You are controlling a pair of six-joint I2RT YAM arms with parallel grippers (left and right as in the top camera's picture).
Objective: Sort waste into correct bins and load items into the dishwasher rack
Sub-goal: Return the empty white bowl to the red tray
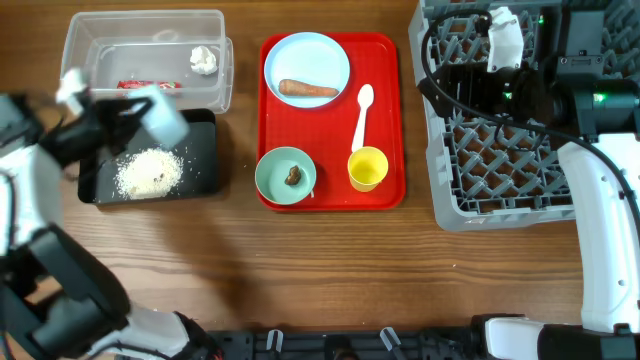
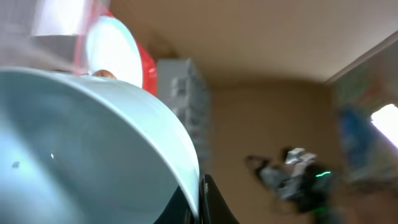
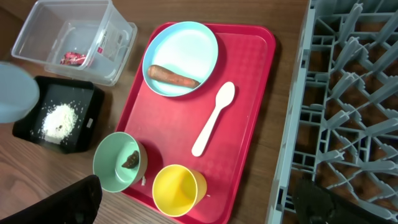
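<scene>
My left gripper (image 1: 140, 110) (image 2: 202, 202) is shut on the rim of the small white bowl (image 1: 163, 118) (image 2: 74, 143) and holds it tilted above the black tray (image 1: 205, 150). White rice-like crumbs (image 1: 150, 172) (image 3: 57, 120) lie in that tray. The clear tub (image 1: 90, 40) holds the red-and-white wrapper (image 1: 148, 86) and the white tissue (image 1: 203, 60). On the red tray (image 1: 385, 120) are the light blue plate (image 1: 307, 62) with the carrot piece (image 1: 307, 89), the white spoon (image 1: 362, 115), the yellow cup (image 1: 368, 168) and the small light blue bowl (image 1: 285, 175) with the brown lump (image 1: 293, 175). My right gripper (image 1: 470, 70) (image 3: 205, 208) is open and empty, high over the left edge of the grey rack (image 1: 500, 150).
The wooden table (image 1: 300, 270) shows in front of the trays. The right arm (image 1: 600, 230) runs along the right side, partly over the rack. The clear tub and the black tray stand touching at the far left.
</scene>
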